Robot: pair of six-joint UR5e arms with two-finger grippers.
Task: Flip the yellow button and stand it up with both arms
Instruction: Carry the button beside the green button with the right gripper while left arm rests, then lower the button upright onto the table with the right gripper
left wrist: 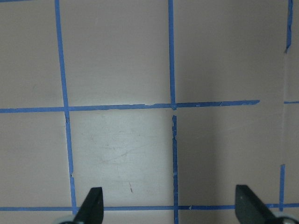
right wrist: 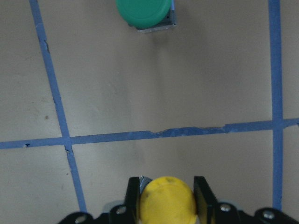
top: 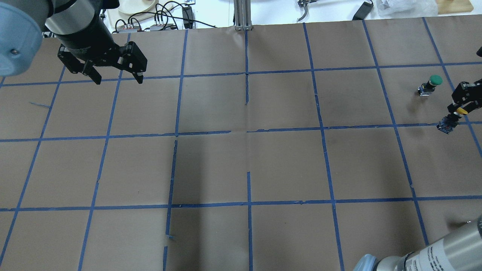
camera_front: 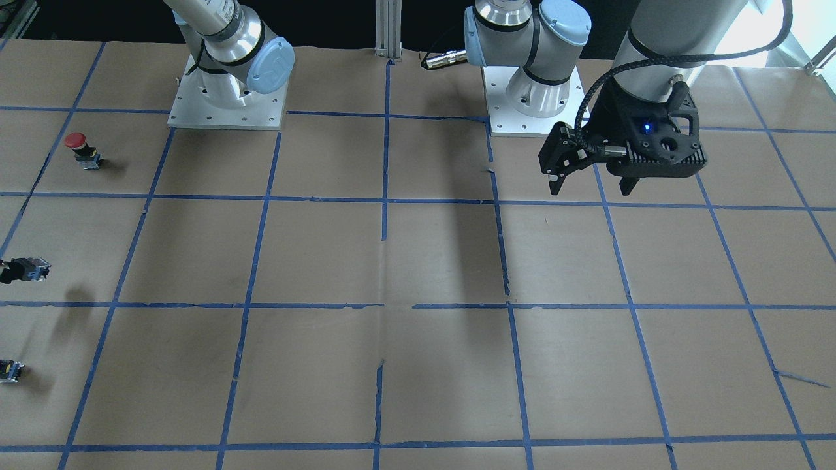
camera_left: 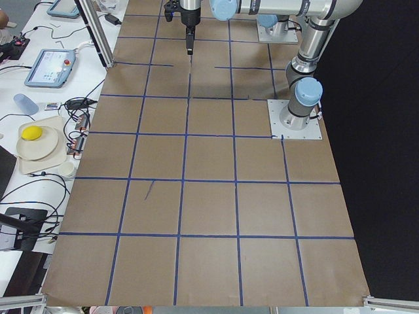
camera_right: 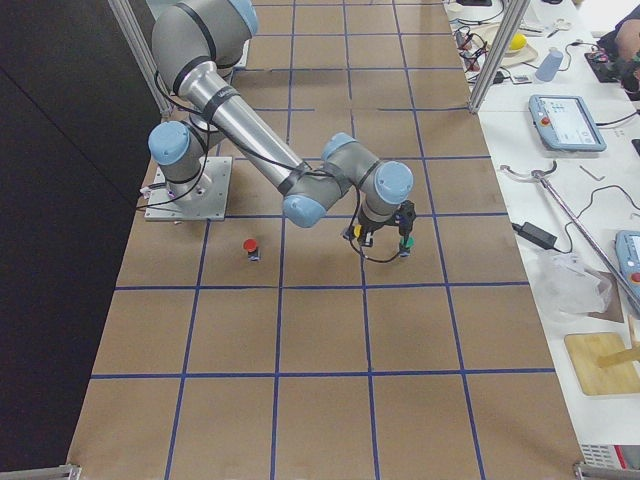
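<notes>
Front-facing: high across the table, steeply down, arm bases at top. Overhead: behind the robot, looking forward and down. Side views: table ends, far back, whole tape grid lengthwise. Wrist cameras: close, straight down on table. Right wrist and overhead share yellow button and green button. Front-facing and right side share red button.

Left arm and right arm: silver-grey tubular links, light-blue joint caps, bolted square base plates. Left gripper: black ribbed housing, blue indicator light, braided black cable. Right forearm carries a white printed label.
</notes>
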